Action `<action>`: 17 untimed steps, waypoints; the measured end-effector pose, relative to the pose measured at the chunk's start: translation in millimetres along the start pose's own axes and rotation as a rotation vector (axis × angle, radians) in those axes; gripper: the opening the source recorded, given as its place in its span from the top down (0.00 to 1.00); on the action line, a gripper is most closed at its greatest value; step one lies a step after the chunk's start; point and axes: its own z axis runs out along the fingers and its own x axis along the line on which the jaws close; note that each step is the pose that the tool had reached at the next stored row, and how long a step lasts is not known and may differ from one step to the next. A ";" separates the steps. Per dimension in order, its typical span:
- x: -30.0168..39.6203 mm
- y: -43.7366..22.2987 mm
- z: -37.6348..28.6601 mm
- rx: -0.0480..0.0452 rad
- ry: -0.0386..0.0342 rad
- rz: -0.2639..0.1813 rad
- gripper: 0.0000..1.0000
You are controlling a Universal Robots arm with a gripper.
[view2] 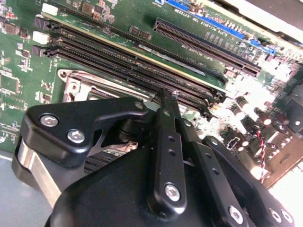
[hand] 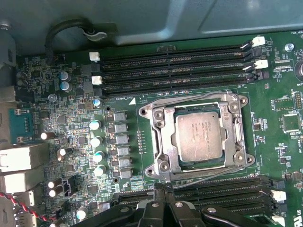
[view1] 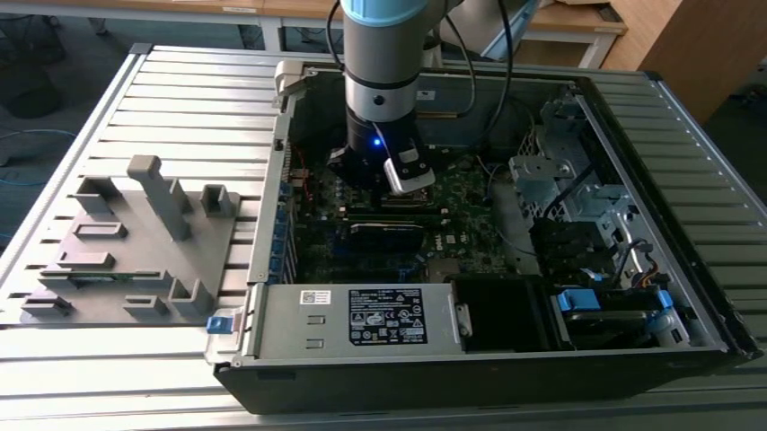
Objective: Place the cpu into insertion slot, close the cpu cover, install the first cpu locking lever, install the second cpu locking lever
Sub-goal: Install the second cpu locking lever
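Exterior view first: we see the arm reaching down into the open computer case [view1: 671, 296], which lies on a slatted metal table [view1: 156, 99]. Our gripper [view1: 401, 184] hangs low over the green motherboard [view1: 462, 202], near the case's middle. At about nine o'clock from the case, just beside it, a grey fixture block [view1: 132, 242] rests on the table.

In the first wrist view we find the insertion slot [hand: 198, 137] on the motherboard [hand: 71, 118], and the cpu [hand: 199, 137] lies flat inside it, its dull metal top facing up. The cpu cover [hand: 239, 127] lies down around the chip, its silver frame bordering the cut-out middle. Thin wire levers [hand: 189, 101] run along the socket's edges; we cannot tell whether they are hooked. Long black memory slots [hand: 175, 59] run at twelve o'clock of the socket, more [hand: 222, 187] at six o'clock, just beside it. The gripper [hand: 163, 191] shows at six o'clock of the socket, apart from it.

In the second wrist view the gripper [view2: 163, 97] has its black fingers [view2: 165, 142] pressed together, nothing between them, tips over the memory slots [view2: 132, 66].
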 end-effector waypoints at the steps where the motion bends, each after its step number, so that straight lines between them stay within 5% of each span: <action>1: 0.0 0.0 0.0 0.0000 0.0000 0.000 0.90; 10: 1.5 -0.2 1.9 -0.0002 0.0001 0.000 0.90; 17: 1.6 -0.3 2.6 -0.0231 0.0036 0.001 0.90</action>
